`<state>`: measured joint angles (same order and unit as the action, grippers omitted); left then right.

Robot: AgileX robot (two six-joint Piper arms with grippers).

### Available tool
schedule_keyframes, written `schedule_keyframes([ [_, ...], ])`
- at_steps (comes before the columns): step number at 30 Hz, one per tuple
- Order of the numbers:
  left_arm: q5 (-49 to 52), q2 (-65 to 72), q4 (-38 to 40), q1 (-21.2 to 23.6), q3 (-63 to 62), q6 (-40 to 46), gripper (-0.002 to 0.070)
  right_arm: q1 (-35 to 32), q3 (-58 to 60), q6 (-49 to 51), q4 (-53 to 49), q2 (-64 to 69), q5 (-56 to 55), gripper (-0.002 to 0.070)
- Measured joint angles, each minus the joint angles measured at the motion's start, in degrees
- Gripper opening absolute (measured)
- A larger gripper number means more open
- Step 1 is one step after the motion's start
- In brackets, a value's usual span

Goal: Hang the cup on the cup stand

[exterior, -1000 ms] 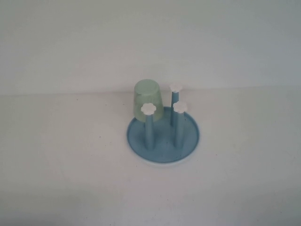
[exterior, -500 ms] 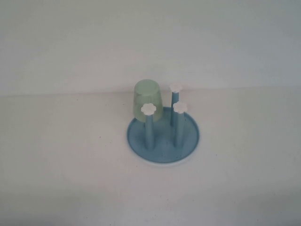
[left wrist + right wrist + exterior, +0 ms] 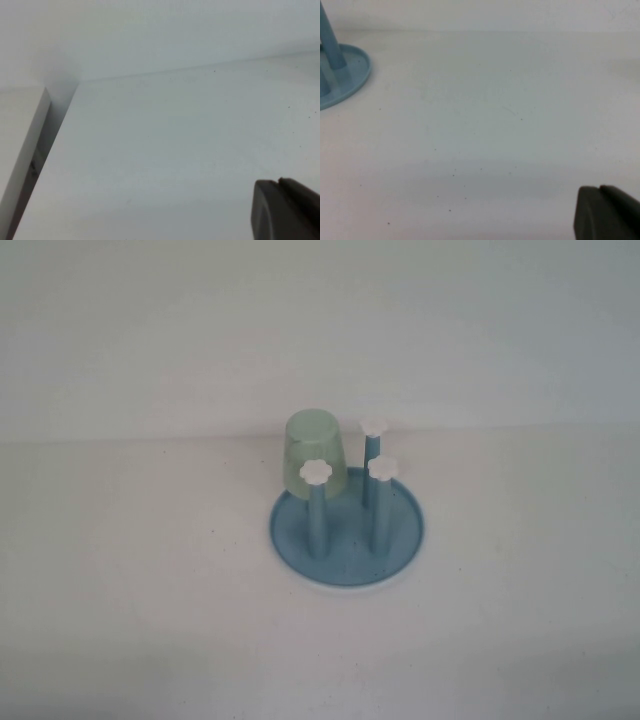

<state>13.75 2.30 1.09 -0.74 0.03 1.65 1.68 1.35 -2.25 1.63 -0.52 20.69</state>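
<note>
Sitting upturned on the cup stand, the cup is well apart from both closed, empty grippers.

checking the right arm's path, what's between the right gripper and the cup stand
Only bare white table: in the right wrist view nothing lies between the shut right gripper and the cup stand. The left gripper is shut too, parked elsewhere over the table.

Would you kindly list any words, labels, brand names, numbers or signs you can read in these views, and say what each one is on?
None: no view shows any readable text.
The cup, upended on the cup stand, is plain; so is the stand.
The table bears no marks beyond small specks.
The left hand and right hand, both shut and parked off the high view, show no label.
</note>
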Motion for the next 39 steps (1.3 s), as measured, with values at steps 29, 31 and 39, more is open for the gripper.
schedule_keyframes([
  [29,4.26,0.26,2.77,0.0,0.0,-2.37,0.0,0.0,0.0,0.02,-0.14,0.0,0.0,0.0],
  [31,4.26,0.26,2.77,0.0,0.0,-2.37,0.0,0.0,0.0,0.02,-0.14,0.0,-0.02,0.0],
  [39,4.18,0.26,2.77,0.0,0.0,-2.37,0.0,0.0,0.0,0.13,-0.14,0.0,-0.15,0.0],
])
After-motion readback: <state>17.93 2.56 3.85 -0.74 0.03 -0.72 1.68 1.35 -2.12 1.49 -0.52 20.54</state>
